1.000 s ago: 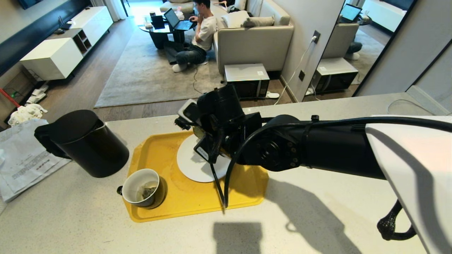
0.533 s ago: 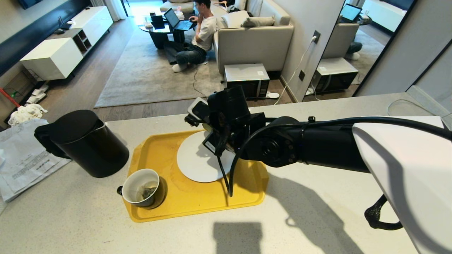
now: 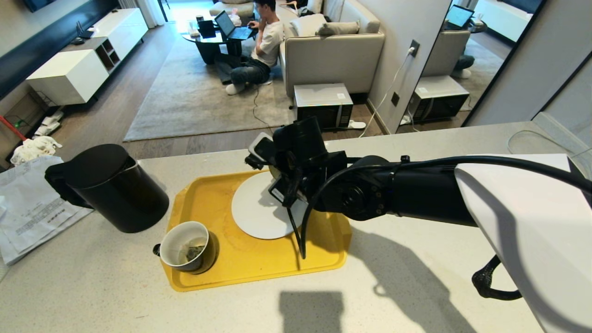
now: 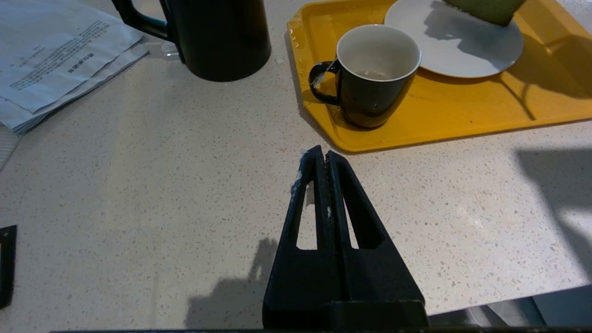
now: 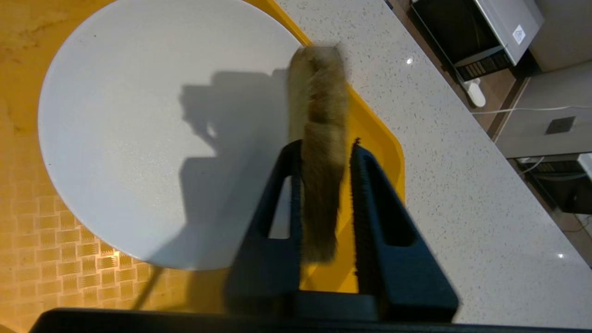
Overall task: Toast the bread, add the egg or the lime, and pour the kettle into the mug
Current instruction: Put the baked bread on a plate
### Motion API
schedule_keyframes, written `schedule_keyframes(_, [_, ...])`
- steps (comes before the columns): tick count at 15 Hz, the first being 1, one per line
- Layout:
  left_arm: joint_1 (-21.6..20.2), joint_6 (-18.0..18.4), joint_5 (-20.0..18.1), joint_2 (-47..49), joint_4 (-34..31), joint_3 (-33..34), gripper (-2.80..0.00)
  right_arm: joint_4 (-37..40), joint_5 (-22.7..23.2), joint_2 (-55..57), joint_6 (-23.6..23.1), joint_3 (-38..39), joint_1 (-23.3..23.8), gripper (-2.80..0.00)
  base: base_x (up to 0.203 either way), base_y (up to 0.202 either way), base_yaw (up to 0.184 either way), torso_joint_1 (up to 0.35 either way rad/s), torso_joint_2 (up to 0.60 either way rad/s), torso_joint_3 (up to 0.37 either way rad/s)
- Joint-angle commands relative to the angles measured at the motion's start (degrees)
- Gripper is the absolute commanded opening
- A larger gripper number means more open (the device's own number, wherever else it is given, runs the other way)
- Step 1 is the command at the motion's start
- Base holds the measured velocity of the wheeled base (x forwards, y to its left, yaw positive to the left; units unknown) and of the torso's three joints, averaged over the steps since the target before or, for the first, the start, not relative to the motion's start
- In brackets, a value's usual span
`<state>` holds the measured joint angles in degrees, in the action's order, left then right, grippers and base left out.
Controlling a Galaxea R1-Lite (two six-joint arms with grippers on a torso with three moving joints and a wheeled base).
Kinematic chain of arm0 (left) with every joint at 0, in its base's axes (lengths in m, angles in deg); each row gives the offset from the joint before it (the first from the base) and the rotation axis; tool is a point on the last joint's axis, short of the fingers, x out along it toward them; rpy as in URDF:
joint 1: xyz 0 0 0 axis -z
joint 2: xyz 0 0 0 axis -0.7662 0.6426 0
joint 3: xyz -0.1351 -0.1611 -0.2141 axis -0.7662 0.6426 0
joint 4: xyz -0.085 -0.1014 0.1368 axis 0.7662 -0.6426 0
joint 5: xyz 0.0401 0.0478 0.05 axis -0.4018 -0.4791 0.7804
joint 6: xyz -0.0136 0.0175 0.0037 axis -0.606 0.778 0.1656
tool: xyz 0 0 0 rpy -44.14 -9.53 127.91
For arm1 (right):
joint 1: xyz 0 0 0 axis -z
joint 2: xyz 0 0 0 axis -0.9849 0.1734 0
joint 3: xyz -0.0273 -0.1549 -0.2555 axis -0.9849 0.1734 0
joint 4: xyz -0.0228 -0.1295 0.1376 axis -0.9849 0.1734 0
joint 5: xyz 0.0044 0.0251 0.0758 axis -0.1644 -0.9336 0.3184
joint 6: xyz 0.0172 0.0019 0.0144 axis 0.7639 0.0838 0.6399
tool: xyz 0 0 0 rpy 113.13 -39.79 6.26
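Bread going onto the plate
Your right gripper (image 5: 323, 194), jaws slightly parted, loosely brackets the bread (image 5: 319, 138) edge-on over the plate's (image 5: 138, 138) right rim for release.

**An open-plan home, seen from the kitchen counter**

A pale speckled stone counter (image 3: 416, 286) holds a black kettle (image 3: 115, 187), a mug (image 3: 187, 245) and a plate (image 3: 259, 208) on a yellow tray (image 3: 222, 273). Beyond it lies a living room: a beige sofa (image 3: 333, 51), a grey rug (image 3: 194, 97), white low cabinets (image 3: 69, 76), and a person (image 3: 259, 46) sitting at a laptop (image 3: 231, 25)
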<state>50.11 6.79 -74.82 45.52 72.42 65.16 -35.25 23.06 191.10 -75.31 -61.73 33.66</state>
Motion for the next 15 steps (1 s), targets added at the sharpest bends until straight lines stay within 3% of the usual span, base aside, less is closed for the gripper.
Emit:
schedule_keyframes(1, [0.0,0.0,0.0,0.0,0.0,0.0,-2.8,0.1,-0.1,-0.4,-0.1,0.0,0.0,0.0,0.0,0.0,0.0,0.0,0.0,0.0])
schedule_keyframes(9, [0.0,0.0,0.0,0.0,0.0,0.0,-2.8,0.1,-0.1,-2.8,-0.1,1.5,0.0,0.0,0.0,0.0,0.0,0.0,0.0,0.0])
schedule_keyframes(15, [0.0,0.0,0.0,0.0,0.0,0.0,-2.8,-0.2,-0.2,-9.3,-0.2,9.2,0.0,0.0,0.0,0.0,0.0,0.0,0.0,0.0])
